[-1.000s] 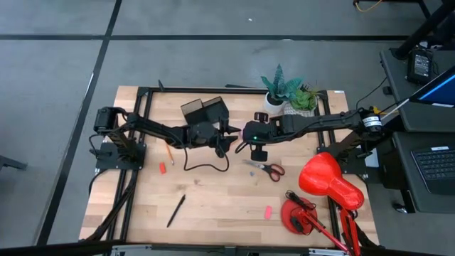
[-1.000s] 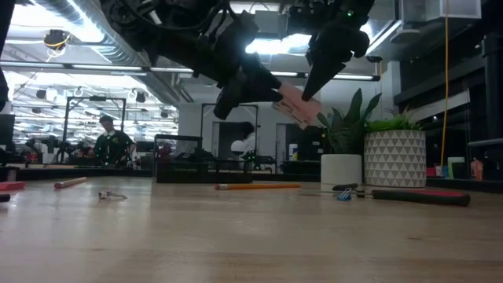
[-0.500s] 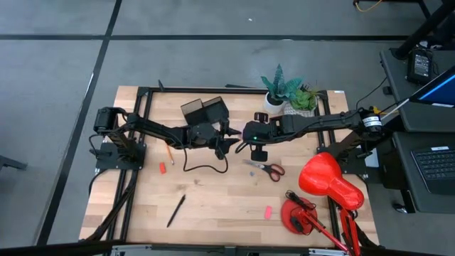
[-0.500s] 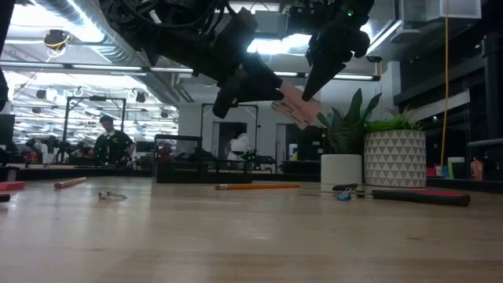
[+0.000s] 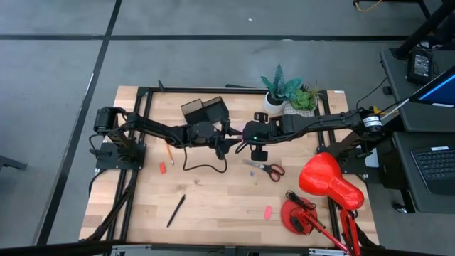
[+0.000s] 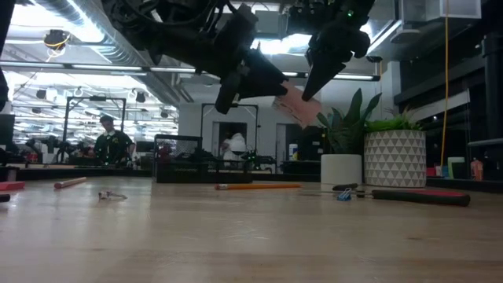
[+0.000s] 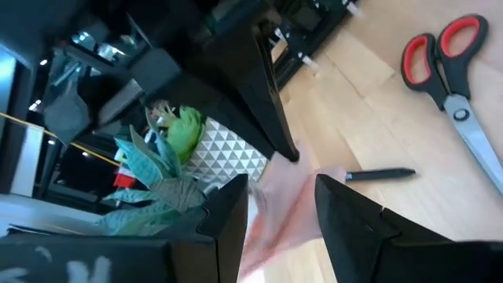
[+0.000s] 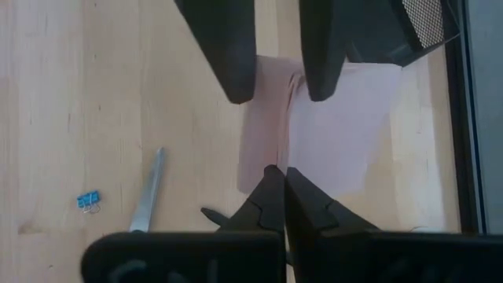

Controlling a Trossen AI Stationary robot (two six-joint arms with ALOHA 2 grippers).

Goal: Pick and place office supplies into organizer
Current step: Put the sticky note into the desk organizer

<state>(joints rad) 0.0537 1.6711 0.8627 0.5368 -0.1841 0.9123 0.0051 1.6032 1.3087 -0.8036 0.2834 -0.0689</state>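
The pink sticky-note pad [image 6: 295, 106] is in the air over the table's middle, between both grippers. My right gripper [image 8: 283, 185] is shut on it. My left gripper [image 7: 283, 212] is open, and its two fingers [image 8: 232, 55] stand on either side of the pad's [image 7: 283, 200] opposite edge; whether they touch it I cannot tell. The dark organizer [image 5: 205, 110] sits on the table just beyond them. Red-handled scissors [image 5: 266, 168], a black pen [image 5: 175, 210], an orange pencil [image 5: 170, 151] and two pink-red erasers [image 5: 162, 168] lie flat on the table. My right gripper pinches the pad's edge [image 8: 271, 167] between its two fingertips. In the low view the fingers [image 6: 318, 75] slant down onto it from above. The pad is lifted clear of the table and hangs tilted below them.
Two potted plants [image 5: 288, 92] stand at the far edge. A red desk lamp [image 5: 323, 185] fills the right near corner. A second eraser [image 5: 268, 211] lies near the lamp's base, and a blue binder clip [image 8: 89, 200] and a black pen [image 7: 377, 174] lie under the grippers. People show in the room behind.
My left gripper has moved slightly toward the table's right, closing in on the pad and my right gripper. The right gripper and the pad have stayed where they were.
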